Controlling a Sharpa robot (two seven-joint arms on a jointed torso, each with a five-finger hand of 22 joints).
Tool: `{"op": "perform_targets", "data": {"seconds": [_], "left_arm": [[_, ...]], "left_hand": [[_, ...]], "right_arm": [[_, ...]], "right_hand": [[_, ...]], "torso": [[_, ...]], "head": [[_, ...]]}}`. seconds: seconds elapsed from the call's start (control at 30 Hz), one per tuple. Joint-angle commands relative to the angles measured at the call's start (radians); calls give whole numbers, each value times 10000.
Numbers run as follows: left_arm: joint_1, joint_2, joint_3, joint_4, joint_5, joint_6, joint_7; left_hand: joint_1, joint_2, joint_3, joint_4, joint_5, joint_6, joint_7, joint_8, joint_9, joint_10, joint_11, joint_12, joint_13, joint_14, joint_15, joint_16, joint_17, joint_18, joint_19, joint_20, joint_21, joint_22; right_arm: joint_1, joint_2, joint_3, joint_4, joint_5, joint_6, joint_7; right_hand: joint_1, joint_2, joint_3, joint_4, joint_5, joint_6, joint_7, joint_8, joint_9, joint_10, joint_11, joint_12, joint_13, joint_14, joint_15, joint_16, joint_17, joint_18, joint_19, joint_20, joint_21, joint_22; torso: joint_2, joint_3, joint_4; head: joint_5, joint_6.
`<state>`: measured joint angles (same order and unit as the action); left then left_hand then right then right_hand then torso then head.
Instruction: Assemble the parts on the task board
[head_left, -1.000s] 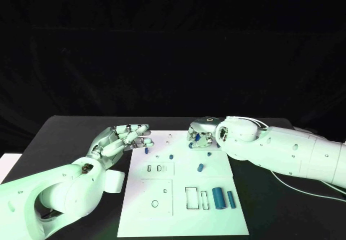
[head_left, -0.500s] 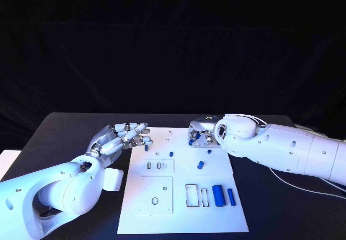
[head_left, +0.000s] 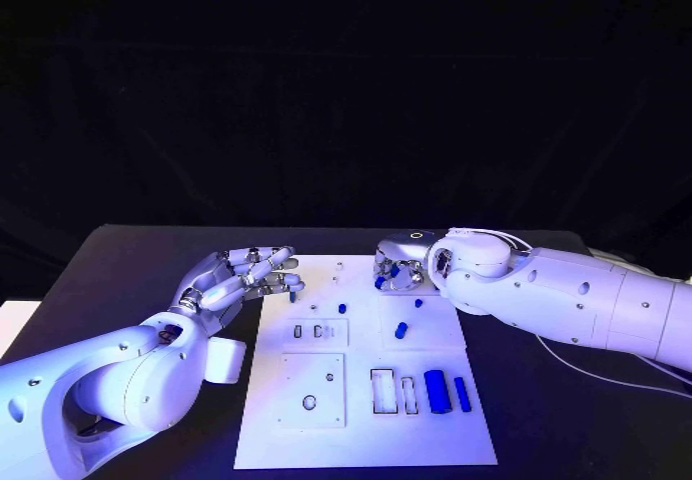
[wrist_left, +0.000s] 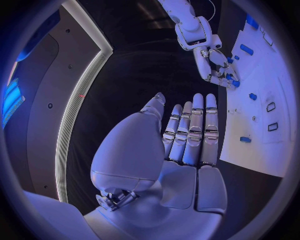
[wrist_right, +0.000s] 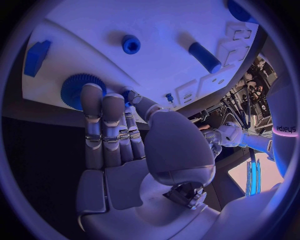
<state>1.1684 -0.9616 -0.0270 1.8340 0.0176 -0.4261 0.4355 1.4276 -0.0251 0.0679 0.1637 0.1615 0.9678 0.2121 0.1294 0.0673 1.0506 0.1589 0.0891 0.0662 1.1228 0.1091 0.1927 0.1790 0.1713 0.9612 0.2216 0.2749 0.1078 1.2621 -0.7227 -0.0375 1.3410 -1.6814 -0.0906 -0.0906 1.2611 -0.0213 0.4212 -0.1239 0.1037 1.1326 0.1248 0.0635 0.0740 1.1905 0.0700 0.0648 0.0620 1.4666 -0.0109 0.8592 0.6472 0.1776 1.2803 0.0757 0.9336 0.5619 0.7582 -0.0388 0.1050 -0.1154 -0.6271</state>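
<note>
The white task board (head_left: 361, 425) lies in the middle of the black table. My right hand (head_left: 402, 269) hangs over the board's far right corner with its fingers pointing down. Fingers and thumb close round a small blue part beside a blue toothed wheel (wrist_right: 76, 89) at the board's edge, and a bit of that small part (head_left: 381, 283) shows between them. My left hand (head_left: 242, 281) hovers at the board's far left edge with its fingers (wrist_left: 195, 131) stretched out and nothing in it. A small blue peg (head_left: 293, 297) stands just beside its fingertips.
Loose blue parts lie on the board: a small peg (head_left: 343, 308), a short cylinder (head_left: 402, 328), a thick cylinder (head_left: 437, 391) and a thin bar (head_left: 462, 392). A rectangular recess (head_left: 384, 392) and an oval hole (head_left: 310, 402) are open near the front. A blue ring (wrist_right: 130, 44) lies near the wheel.
The whole picture has shifted a little. Both hands keep their places relative to the board, and the right hand stays closed on the small blue part.
</note>
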Motion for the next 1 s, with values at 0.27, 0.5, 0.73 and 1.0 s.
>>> {"op": "perform_targets", "data": {"seconds": [0.27, 0.5, 0.73, 1.0], "left_arm": [[14, 32, 9, 2, 172, 111, 27], [15, 37, 10, 48, 278, 202, 63], [21, 66, 11, 68, 324, 301, 81], [23, 126, 10, 31, 378, 330, 78]], "left_hand": [[-29, 75, -12, -42, -37, -2, 72, -78, -9, -15, 70, -47, 3, -11, 60, -79, 16, 117, 20, 29, -49, -13], [-16, 86, -5, -56, -37, -13, 76, -91, -11, -23, 74, -65, 2, -9, 61, -91, 25, 118, 23, 30, -55, -19], [-13, 89, -4, -60, -37, -15, 76, -94, -11, -24, 75, -69, 2, -8, 62, -94, 28, 118, 24, 31, -56, -21], [-13, 89, -4, -60, -37, -15, 76, -94, -11, -24, 75, -69, 2, -8, 62, -94, 28, 118, 24, 31, -56, -21]], "right_arm": [[69, 46, 67, 289, 129, -2016, -298], [185, 450, 85, 51, 138, -2313, -526], [218, 837, 87, -223, 23, -2448, -578], [226, 1337, 82, -662, -8, -2381, -497]], "right_hand": [[122, -18, 316, 71, 51, 124, 26, 43, 34, 158, -8, -23, 9, 158, -55, 366, 350, -227, 53, -3, 389, 445], [70, -66, 382, 154, 66, 130, 49, 34, 34, 159, 3, -31, 6, 156, -47, 501, 482, -250, 67, 13, 526, 604], [81, -104, 429, 164, 71, 133, 57, 31, 35, 158, 3, -32, 6, 162, -46, 584, 561, -268, 82, 30, 615, 712], [30, -198, 466, 226, 39, 100, 78, 13, 27, 125, 25, -39, 3, 152, -27, 664, 622, -273, 65, 53, 694, 784]], "torso": [[16, -12, 67], [56, -23, 65], [120, -54, 123], [172, -76, 173]], "head": [[26, 105], [59, 105], [1, 123], [14, 133]]}}
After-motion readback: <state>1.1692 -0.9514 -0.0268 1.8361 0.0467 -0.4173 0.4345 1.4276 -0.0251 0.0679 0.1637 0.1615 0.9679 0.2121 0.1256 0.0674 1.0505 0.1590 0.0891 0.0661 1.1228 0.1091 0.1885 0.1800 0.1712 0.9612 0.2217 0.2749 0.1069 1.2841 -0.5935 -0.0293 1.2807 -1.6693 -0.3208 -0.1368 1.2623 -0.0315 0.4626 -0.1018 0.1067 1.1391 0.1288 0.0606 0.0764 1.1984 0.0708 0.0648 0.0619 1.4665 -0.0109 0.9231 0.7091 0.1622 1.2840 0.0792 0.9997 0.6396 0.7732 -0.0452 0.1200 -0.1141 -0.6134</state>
